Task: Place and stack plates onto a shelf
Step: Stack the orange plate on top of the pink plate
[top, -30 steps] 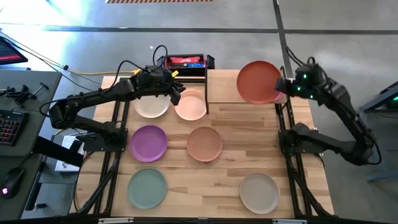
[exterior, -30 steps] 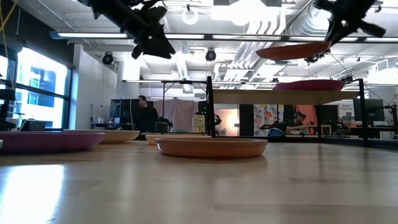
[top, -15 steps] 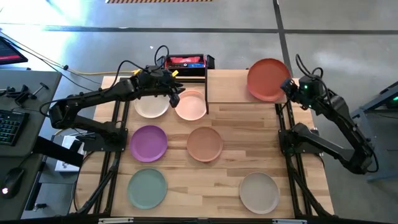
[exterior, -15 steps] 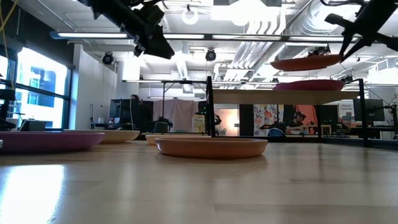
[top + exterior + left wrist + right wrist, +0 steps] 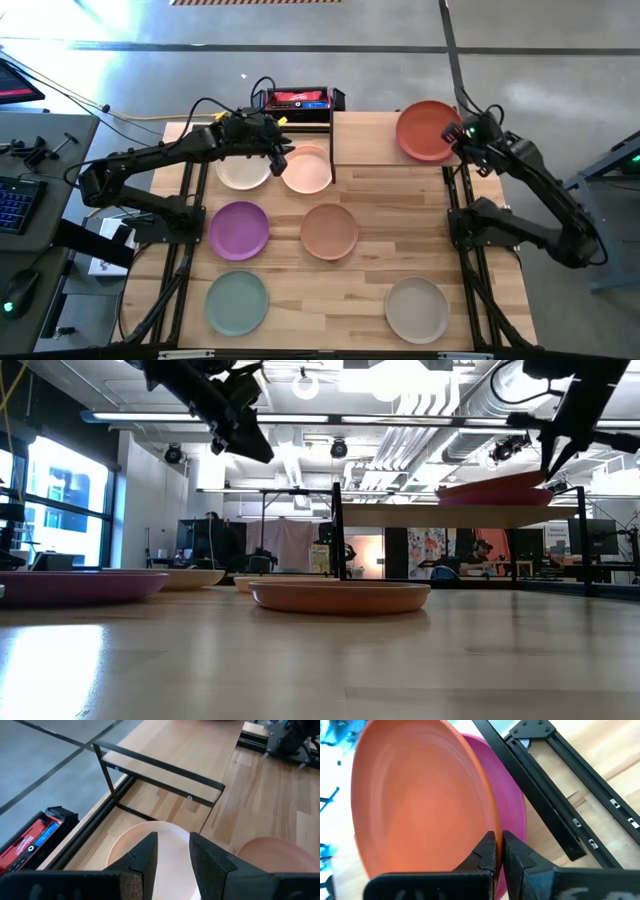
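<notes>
The shelf (image 5: 365, 140) stands at the table's far right and carries a magenta plate (image 5: 512, 810). Over it my right gripper (image 5: 460, 135) is shut on an orange-red plate (image 5: 425, 130). My left gripper (image 5: 280, 155) hovers open above the table's far left, over the gap between a cream plate (image 5: 243, 168) and a pale pink plate (image 5: 150, 840), and touches neither. Both lie flat on the tabletop, beside the shelf's left legs. My right gripper pinches the orange-red plate's rim (image 5: 487, 832) between its two fingers, on the side toward the table's right edge. The fingers slant down from the right. The plate is tilted, its held side higher (image 5: 540, 477) and its opposite edge (image 5: 445, 488) down on the magenta plate.
Purple (image 5: 239, 229), tan (image 5: 330, 230), mint green (image 5: 237, 303) and beige-grey (image 5: 417, 309) plates lie flat on the tabletop. A red and black box (image 5: 297, 100) sits at the far edge. The shelf's left half (image 5: 190, 750) is bare wood.
My right gripper has sunk toward the shelf and rolled its wrist, still shut on the orange-red plate. The plate has come down from well above the shelf onto the magenta plate and now tilts instead of hanging level.
</notes>
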Controlling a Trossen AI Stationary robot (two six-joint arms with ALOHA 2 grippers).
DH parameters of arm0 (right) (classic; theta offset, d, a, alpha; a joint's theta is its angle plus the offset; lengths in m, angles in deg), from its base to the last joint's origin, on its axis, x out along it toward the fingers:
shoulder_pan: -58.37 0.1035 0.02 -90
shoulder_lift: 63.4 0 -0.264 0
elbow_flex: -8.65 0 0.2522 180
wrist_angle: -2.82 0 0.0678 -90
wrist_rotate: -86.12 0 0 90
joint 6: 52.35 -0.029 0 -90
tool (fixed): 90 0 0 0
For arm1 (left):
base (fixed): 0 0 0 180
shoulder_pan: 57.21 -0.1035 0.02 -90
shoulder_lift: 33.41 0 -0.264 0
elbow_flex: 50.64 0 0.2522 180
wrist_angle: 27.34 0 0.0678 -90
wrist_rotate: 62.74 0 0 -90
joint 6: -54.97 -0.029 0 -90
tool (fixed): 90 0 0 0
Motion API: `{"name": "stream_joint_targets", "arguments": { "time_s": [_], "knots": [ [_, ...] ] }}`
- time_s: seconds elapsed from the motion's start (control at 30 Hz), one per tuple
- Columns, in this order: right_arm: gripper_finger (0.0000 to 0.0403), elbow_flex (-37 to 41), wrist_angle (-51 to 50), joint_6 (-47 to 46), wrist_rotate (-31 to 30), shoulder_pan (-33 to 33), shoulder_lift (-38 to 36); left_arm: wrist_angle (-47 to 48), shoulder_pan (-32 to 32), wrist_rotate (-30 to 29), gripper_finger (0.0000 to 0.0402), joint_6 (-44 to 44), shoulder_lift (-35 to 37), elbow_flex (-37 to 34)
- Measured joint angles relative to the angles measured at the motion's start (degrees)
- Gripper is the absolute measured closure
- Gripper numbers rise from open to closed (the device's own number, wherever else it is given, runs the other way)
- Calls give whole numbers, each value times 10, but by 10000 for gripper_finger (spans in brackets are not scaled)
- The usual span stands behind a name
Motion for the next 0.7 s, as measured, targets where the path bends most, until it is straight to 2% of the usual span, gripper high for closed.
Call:
{"name": "stream_joint_targets", "arguments": {
  "time_s": [0.3,0.7],
  "knots": [
    [403,0,12,3,0,0,37,10,0,0,298,-8,0,0],
    [402,0,22,12,6,0,39,11,0,0,298,-8,0,0]
  ]
}}
